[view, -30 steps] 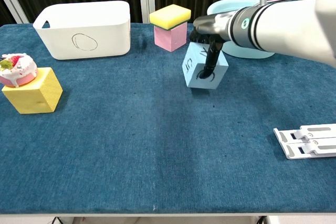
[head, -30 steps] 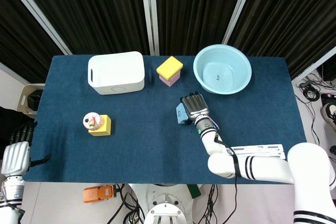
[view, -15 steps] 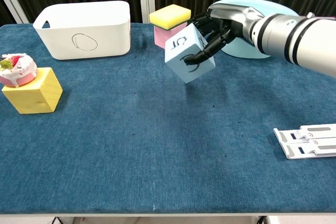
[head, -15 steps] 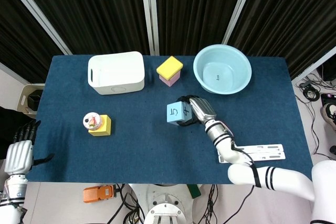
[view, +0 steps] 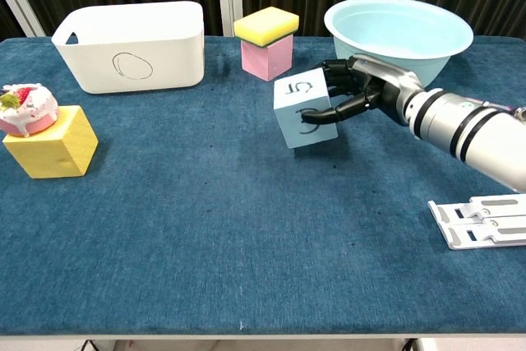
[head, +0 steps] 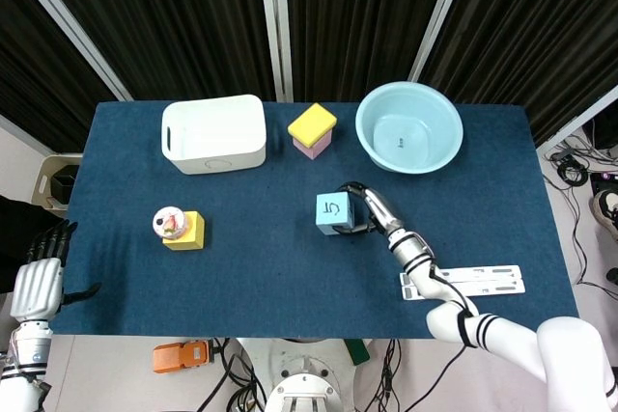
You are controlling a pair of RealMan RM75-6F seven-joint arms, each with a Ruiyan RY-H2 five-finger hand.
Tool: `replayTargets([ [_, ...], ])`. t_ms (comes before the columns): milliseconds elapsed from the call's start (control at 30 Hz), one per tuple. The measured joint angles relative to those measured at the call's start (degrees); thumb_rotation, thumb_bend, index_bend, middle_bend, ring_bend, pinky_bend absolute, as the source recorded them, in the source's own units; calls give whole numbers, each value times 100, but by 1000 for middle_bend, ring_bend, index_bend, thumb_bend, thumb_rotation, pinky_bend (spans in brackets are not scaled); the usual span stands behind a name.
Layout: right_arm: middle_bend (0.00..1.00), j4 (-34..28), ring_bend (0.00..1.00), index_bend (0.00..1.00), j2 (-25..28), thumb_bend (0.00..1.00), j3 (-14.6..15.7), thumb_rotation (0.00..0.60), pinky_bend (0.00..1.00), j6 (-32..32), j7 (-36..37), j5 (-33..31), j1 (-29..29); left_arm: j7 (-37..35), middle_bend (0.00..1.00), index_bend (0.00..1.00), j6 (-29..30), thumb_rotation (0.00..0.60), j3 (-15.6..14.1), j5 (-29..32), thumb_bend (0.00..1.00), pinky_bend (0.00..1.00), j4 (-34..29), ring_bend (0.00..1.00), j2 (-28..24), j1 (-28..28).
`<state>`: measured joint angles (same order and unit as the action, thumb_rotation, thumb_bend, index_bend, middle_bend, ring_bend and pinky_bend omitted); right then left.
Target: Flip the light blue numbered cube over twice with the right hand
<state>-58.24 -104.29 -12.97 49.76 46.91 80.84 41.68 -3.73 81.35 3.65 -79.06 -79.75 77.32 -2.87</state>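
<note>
The light blue numbered cube (view: 304, 109) sits near the table centre, in front of the pink block topped by a yellow sponge (view: 267, 41). Its upper face reads 5. It appears to rest slightly tilted on the dark blue cloth table (view: 205, 228), though contact is unclear.

The right hand (view: 359, 90) grips the cube from its right side, thumb on the front face and fingers on the back face. The cube looks rigid, light and smooth-faced, probably foam or plastic. Grip on 2 opposite faces, clear of edges, to prevent slipping during rotation.

The left hand (head: 39, 277) hangs off the table's left edge, apparently holding nothing; its fingers are open.
</note>
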Motion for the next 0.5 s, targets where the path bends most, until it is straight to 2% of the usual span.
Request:
replayTargets([
  [100,393,377,131,366,-192,339,134,600,99,121,413,228,10,4,0,13,-4,600,6,9,4,0,-2,0,-7,-3],
  [200,303,563,71,203,-266,340,293,600,36,198,615,405,34,4,0,13,-11,600,12,16,5,0,0,0,-11,-9],
  [233,259,575,41,121,-258,339,337,600,13,221,628,448,39,1,0,13,-16,600,14,17,5,0,3,0,-11,-12],
  [300,199,560,9,29,-208,338,397,600,1,267,596,504,42,-6,0,13,-27,600,15,20,5,0,11,0,-9,-18],
  [500,115,162,0,0,132,337,510,600,0,354,146,565,-4,-63,0,13,-53,600,14,20,5,0,50,0,3,-29],
])
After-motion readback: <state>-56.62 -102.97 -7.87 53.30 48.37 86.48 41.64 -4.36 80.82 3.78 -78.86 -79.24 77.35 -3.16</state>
